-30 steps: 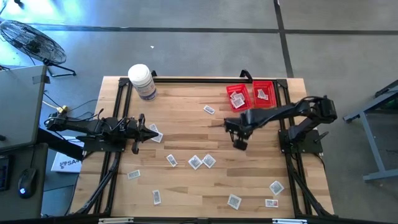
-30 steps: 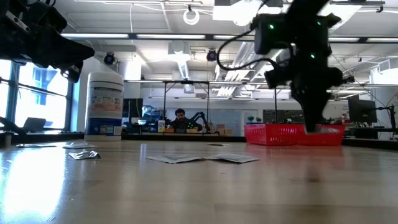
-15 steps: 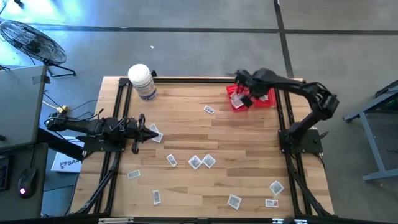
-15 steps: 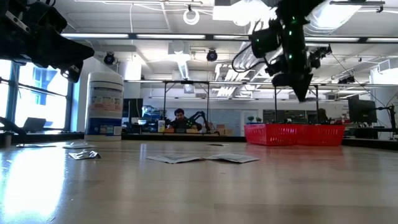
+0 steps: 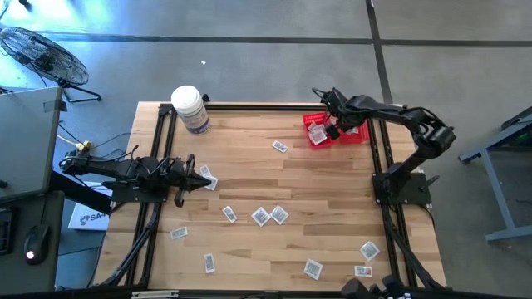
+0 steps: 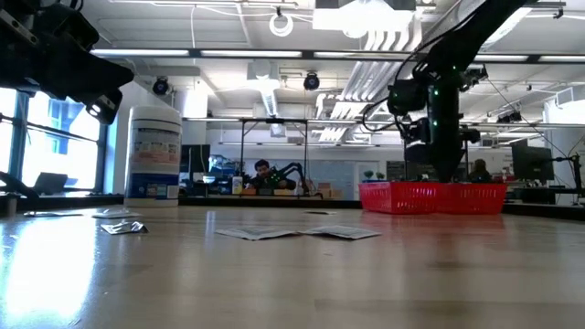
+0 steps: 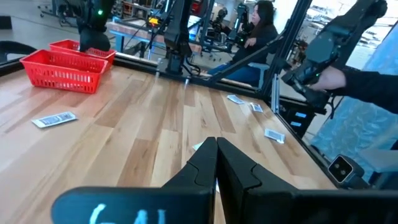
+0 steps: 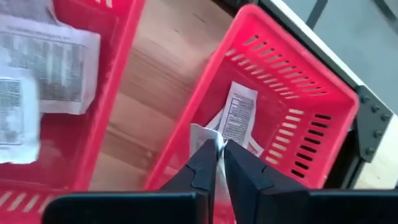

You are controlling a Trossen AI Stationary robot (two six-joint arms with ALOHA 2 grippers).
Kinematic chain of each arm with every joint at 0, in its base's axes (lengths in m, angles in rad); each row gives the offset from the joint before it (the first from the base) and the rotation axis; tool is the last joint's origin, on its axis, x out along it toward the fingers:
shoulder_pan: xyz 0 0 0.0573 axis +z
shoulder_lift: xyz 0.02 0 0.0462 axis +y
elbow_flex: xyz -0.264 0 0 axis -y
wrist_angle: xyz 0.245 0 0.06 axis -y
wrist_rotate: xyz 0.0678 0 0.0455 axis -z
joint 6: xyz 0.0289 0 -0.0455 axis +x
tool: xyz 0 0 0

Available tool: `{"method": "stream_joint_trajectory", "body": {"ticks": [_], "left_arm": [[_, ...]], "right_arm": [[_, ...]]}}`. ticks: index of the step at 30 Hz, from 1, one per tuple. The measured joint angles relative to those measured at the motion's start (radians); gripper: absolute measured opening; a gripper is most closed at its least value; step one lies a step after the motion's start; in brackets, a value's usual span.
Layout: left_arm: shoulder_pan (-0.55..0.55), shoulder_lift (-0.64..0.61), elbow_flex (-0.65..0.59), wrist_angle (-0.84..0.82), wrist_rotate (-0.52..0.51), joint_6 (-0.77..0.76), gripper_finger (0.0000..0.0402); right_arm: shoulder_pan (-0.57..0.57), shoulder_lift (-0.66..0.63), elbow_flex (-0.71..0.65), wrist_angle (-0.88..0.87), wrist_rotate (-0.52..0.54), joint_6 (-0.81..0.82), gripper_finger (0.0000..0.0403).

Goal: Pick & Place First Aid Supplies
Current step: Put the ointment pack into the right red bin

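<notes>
1. Packets of first aid supplies lie scattered over the bench (image 5: pixel 249 166): one loose packet (image 5: pixel 279 147) near 1 o'clock from the bench's middle, a cluster (image 5: pixel 268 215) near 6 o'clock, more toward 4 and 7 o'clock, and several already inside the two red baskets (image 5: pixel 335 130) at about 2 o'clock.

2. Right gripper (image 8: pixel 217 163) hangs over the baskets with its jaws pinched on a thin white packet (image 8: pixel 202 134), whose edge pokes out above the fingertips, over the farther basket (image 8: pixel 292 99).

3. Risk: the packet is held by a thin edge, so it may cling to a finger on release and ride away with the arm, or flutter sideways.

4. Risk: the jaws sit close to the gap between the two baskets; a drop made slightly off could land the packet on the strip of bare bench between them, or on the rim.

5. Risk: going lower could nudge the light mesh basket and shift it.

6. Left gripper (image 7: pixel 216 163) waits at the 9 o'clock side of the bench, jaws pressed together and empty, just beside a packet (image 5: pixel 208 178); a careless start there could push that packet away.
</notes>
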Motion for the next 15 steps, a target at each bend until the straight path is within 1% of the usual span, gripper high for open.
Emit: {"method": "stream_joint_trajectory", "body": {"ticks": [4,7,12,15], "left_arm": [[0.0,0.0,0.0,0.0,0.0,-0.003,0.0001],[0.0,0.0,0.0,0.0,0.0,-0.003,0.0001],[0.0,0.0,0.0,0.0,0.0,-0.003,0.0001],[0.0,0.0,0.0,0.001,-0.004,-0.003,0.0001]], "right_arm": [[-0.02,0.0,-0.031,0.028,0.006,-0.029,0.0043],[-0.027,0.0,-0.021,-0.007,0.025,-0.032,0.0059],[0.003,0.0,0.092,-0.186,0.095,-0.033,0.0089],[0.057,0.0,0.179,-0.248,0.088,-0.017,0.0104]]}}
